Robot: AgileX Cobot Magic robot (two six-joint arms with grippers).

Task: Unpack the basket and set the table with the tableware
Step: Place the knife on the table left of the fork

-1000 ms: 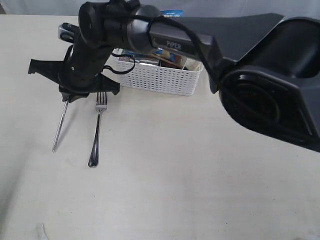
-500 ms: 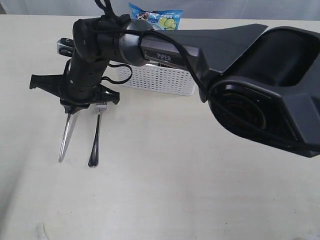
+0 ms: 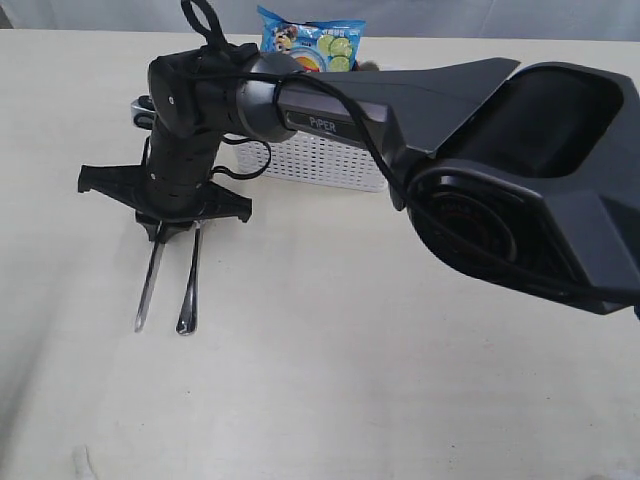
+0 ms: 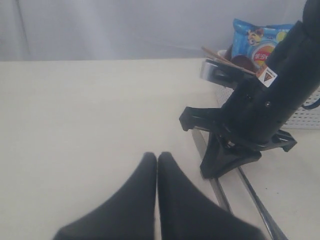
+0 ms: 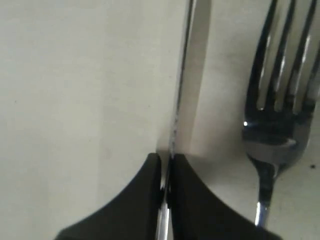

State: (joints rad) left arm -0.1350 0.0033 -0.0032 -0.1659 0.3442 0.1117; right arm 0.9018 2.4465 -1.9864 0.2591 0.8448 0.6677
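**Long arm hides half the basket**

The right arm (image 3: 450,100) stretches across the table (image 3: 350,400) and covers much of the basket (image 3: 330,165). A chips bag (image 3: 315,38) sticks up behind it. The right gripper (image 3: 160,232) has its fingers pinched tight on the knife (image 3: 148,290), which slants down just beside the fork (image 3: 188,290) lying on the table. The left gripper (image 4: 157,156) has its fingers pressed together, holding nothing.

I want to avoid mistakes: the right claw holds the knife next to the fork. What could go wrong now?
1. The right claw pinches the knife only at its tips; it may twist or slip.
2. The fork lies very close; the knife may land on it or push it.
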